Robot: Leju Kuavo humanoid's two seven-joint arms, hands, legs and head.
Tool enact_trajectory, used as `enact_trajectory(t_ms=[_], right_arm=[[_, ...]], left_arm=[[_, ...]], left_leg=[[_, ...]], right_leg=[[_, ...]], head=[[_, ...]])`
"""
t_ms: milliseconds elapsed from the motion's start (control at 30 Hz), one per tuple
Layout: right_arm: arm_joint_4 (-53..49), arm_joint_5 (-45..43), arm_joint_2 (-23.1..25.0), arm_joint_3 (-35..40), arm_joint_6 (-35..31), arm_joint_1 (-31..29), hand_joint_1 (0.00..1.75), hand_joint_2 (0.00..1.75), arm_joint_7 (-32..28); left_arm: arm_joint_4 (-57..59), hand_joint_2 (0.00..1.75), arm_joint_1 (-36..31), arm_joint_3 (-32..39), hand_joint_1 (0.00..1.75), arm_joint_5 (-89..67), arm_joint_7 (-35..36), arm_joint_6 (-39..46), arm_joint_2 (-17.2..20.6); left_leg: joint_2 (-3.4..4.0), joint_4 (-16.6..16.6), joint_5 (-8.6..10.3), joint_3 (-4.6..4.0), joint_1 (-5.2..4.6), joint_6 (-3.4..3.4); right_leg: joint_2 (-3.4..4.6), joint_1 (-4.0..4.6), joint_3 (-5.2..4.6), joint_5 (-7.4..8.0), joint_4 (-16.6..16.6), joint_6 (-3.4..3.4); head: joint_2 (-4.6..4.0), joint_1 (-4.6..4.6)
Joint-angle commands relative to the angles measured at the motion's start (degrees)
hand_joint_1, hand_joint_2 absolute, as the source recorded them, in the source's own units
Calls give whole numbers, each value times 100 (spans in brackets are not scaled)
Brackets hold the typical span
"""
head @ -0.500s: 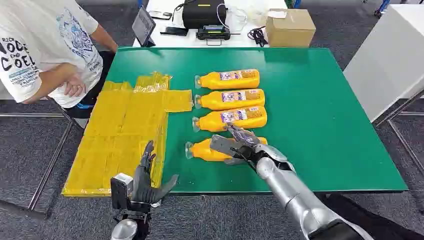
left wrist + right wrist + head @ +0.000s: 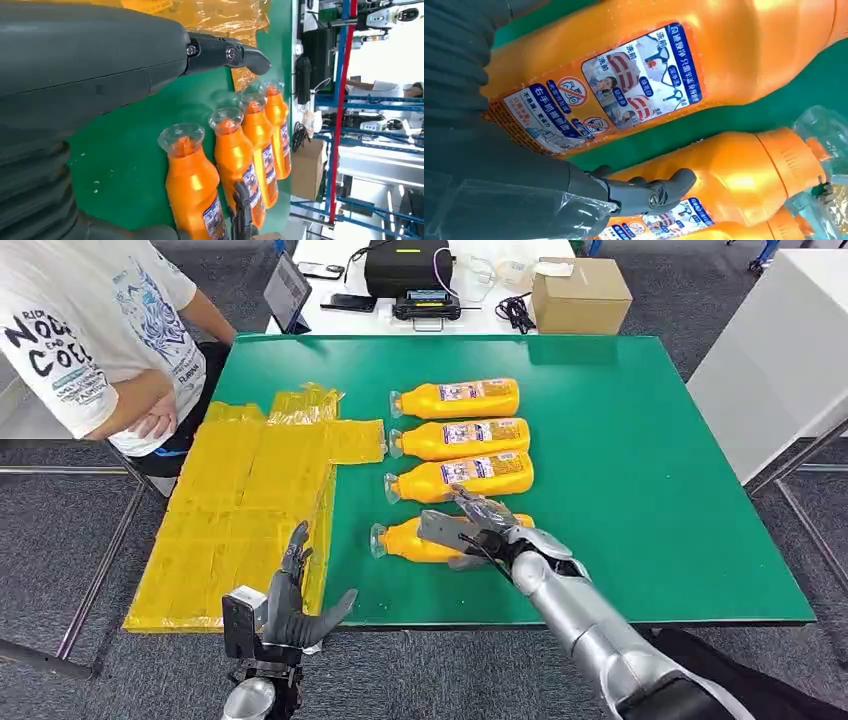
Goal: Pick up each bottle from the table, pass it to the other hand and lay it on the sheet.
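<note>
Nearest bottle (image 2: pixel 410 541) lies crosswise (cap leftward); right hand (image 2: pixel 478 531) spread over it.

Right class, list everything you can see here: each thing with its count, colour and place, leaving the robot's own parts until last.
Bottles: four, orange, lying in a row mid-table.
Sheet: one, yellow, on the table's left part.
Table: one, green.
Cardboard box: one, brown, on the white desk behind.
Black devices: several, same desk.
Person: one, white shirt, far left.
Left hand: open, at the table's near edge.
Right hand: over the nearest bottle; grip unclear.
</note>
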Motion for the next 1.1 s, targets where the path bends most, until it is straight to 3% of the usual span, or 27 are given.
enact_trajectory(t_ms=[33,300,1100], right_arm=[[283,-260,-425,771,270,-236,0,175,-34],[80,-444,-781,1119,367,-295,0,175,33],[77,-450,-767,1128,368,-296,0,175,38]], left_arm=[[289,175,-230,107,0,126,-63,99,133],[309,175,-194,72,0,203,-48,121,143],[306,175,-198,72,0,204,-48,121,145]], left_leg=[[-5,1,-7,18,11,-14],[-7,-2,-5,16,7,-10],[-3,-1,-6,19,8,-12]], right_leg=[[-10,12,25,-7,-5,-16],[-10,8,22,-5,-7,-12],[-5,9,25,-5,-5,-13]], head=[[0,0],[0,0],[0,0]])
